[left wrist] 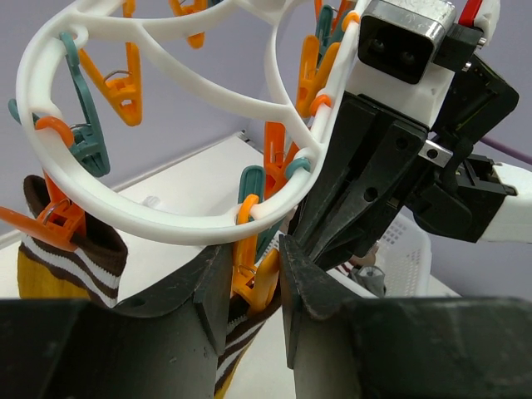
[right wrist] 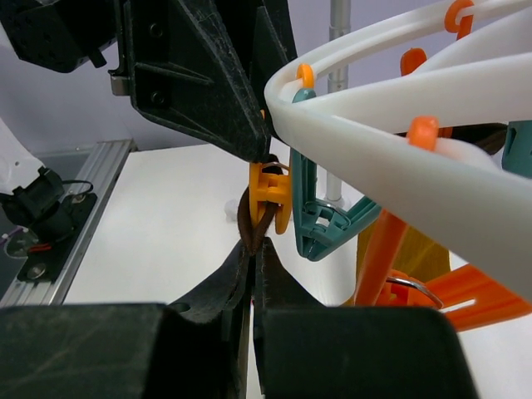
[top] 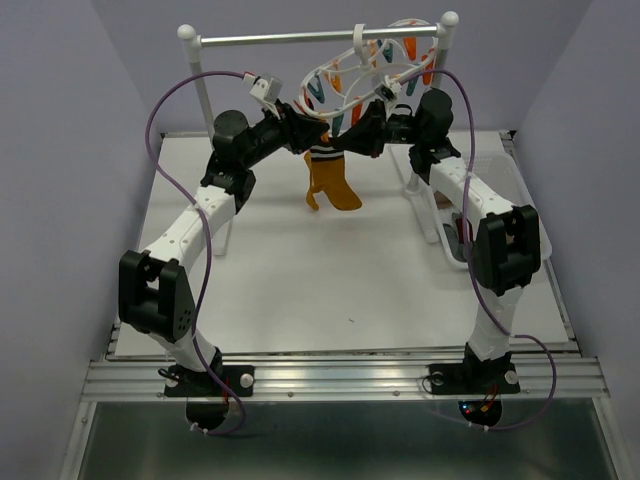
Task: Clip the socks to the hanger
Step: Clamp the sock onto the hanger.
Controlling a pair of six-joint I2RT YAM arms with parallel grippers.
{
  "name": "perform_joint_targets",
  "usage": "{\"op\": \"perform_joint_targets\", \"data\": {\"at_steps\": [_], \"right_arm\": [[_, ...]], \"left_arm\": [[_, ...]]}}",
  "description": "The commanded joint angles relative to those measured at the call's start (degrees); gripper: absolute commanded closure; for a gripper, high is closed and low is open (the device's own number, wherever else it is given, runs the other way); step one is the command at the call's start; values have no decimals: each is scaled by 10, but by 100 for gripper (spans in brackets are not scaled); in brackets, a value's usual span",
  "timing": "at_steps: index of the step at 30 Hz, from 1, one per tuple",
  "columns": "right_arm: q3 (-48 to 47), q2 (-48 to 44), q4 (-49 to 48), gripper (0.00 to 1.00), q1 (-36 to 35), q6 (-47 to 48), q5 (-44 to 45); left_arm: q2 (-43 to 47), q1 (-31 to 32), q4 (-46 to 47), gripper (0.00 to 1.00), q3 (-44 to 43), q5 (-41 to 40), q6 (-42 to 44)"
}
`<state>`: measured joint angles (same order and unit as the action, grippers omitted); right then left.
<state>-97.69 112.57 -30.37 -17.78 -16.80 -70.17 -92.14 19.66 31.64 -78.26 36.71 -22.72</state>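
The white oval hanger (top: pixel 365 65) hangs by its hook from the rail. Two mustard socks with brown and white striped cuffs (top: pixel 330 185) dangle under its near edge. In the left wrist view one sock (left wrist: pixel 75 262) hangs from an orange clip at the left. My left gripper (left wrist: pixel 256 266) is shut on another orange clip (left wrist: pixel 253 278) on the ring (left wrist: pixel 150 220). My right gripper (right wrist: pixel 255 245) is shut on the second sock's brown cuff (right wrist: pixel 249 220), whose edge sits in that orange clip (right wrist: pixel 270 195). The grippers meet tip to tip (top: pixel 335 140).
The silver rail (top: pixel 300 38) on white posts stands at the back of the table. A white basket (top: pixel 520 200) with more socks sits at the right, under the right arm. Teal clips (right wrist: pixel 320 224) and orange ones crowd the ring beside the grippers.
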Motion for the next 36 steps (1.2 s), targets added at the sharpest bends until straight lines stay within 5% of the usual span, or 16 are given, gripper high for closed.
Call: {"op": "perform_joint_targets", "data": {"at_steps": [1,25,27,29,30,36], "right_arm": [[-27,1,15,99,-6,20,-18],[-36,5,-53,99,-6,-15,28],[-36,5,-53,99,-6,-17,27],[-34,6,-52,99,-6,-18,26],[-34,6,-52,99,-6,-18,23],[-25,4,-52,99,-6,-17,22]], "left_arm": [[2,-4,-4,100,-23,35,-7],[0,-5,-29,99,-29,60,15],[1,-4,-31,90,-30,61,13],[4,-4,-34,57,-29,61,10],[5,-4,-35,47,-29,60,8],[15,-4,-39,6,-23,41,11]]}}
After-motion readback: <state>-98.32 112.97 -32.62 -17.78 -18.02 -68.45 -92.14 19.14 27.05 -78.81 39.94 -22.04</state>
